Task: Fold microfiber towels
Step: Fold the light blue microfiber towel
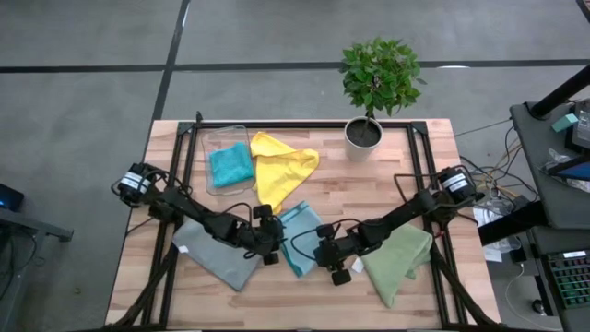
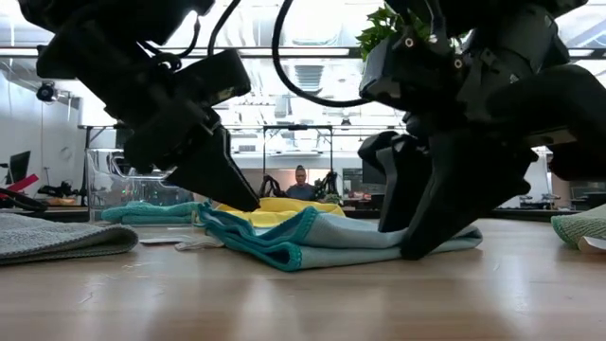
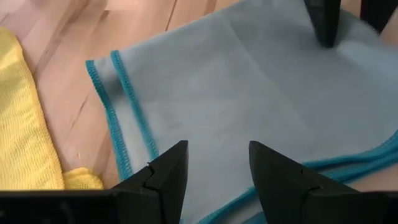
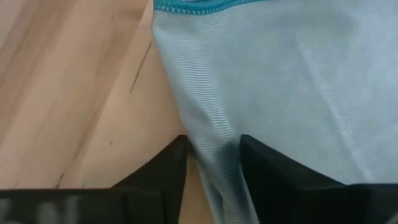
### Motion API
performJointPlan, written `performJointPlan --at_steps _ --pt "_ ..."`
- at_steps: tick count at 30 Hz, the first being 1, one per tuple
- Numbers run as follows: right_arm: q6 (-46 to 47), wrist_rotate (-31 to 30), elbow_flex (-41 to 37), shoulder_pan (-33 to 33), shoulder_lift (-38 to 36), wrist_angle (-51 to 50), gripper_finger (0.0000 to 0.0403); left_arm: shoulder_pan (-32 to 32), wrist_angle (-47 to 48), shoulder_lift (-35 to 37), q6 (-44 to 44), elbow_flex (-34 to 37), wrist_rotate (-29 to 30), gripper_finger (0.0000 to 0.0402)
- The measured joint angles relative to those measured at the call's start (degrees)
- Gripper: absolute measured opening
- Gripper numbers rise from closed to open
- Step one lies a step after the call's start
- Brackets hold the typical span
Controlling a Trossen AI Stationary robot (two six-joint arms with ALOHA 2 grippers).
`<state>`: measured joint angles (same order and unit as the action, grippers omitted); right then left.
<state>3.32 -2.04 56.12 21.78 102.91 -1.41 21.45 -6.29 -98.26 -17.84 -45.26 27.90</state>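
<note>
The light blue towel (image 1: 297,238) with a teal hem lies folded at the table's middle, flat on the wood (image 2: 322,237). My left gripper (image 3: 214,168) stands open at the towel's left end (image 1: 279,235), its fingers slanting down. My right gripper (image 4: 213,146) comes from the right (image 1: 315,254), closing on the towel's near right edge. The grey towel (image 1: 217,256) lies under my left arm and the olive green towel (image 1: 398,263) under my right arm. The yellow towel (image 1: 281,171) is spread behind them. The teal towel (image 1: 230,164) sits in the clear bin. My left gripper's fingertips (image 3: 171,165) stand over the towel's left end, one on either side of a strip of flat cloth; whether they touch it, I cannot tell. My right gripper is closing on an unhemmed edge of the light blue towel (image 4: 208,134) between its two fingers; it looks like a fold. The fingers slant down from the table's right, their tips at the table top (image 2: 417,248). The rest of the towel lies flat on the table.
A potted plant (image 1: 366,132) stands at the far edge, right of the middle. The clear bin (image 1: 219,148) is at the far left. Bare wood lies along the near edge (image 1: 295,300). A person sits in the room behind (image 2: 301,182).
</note>
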Motion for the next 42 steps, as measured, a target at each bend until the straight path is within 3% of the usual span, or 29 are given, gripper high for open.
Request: performJointPlan --at_steps 5,7,15,21,30,36,42 --pt "-2.6 0.0 0.0 0.0 0.1 0.1 0.0031 -0.5 3.0 0.3 2.5 0.0 1.0 0.0155" --pt "-3.4 0.0 0.0 -0.1 -0.1 0.0 0.0017 -1.0 5.1 0.4 3.4 0.0 2.3 0.0155" --pt "-3.1 4.8 0.7 -0.1 -4.6 -6.0 0.001 -5.3 6.2 -1.9 6.4 0.9 5.3 0.0155" --pt "-1.9 9.5 6.1 -0.1 -6.1 -14.0 0.0009 -6.0 -0.2 -5.8 6.7 0.7 5.8 0.0155" --pt "-4.1 10.0 13.9 -4.7 -6.2 -22.1 0.0009 -5.8 -4.1 -6.7 9.2 0.8 2.8 0.0155" --pt "-5.9 10.2 14.4 -9.6 -6.2 -22.5 0.0009 -5.6 -7.4 -6.8 12.6 0.8 -2.1 0.0155" --pt "-8.1 10.2 14.3 -13.5 -6.0 -21.8 0.0009 -5.7 -7.8 -6.8 12.8 0.9 -3.3 0.0155"
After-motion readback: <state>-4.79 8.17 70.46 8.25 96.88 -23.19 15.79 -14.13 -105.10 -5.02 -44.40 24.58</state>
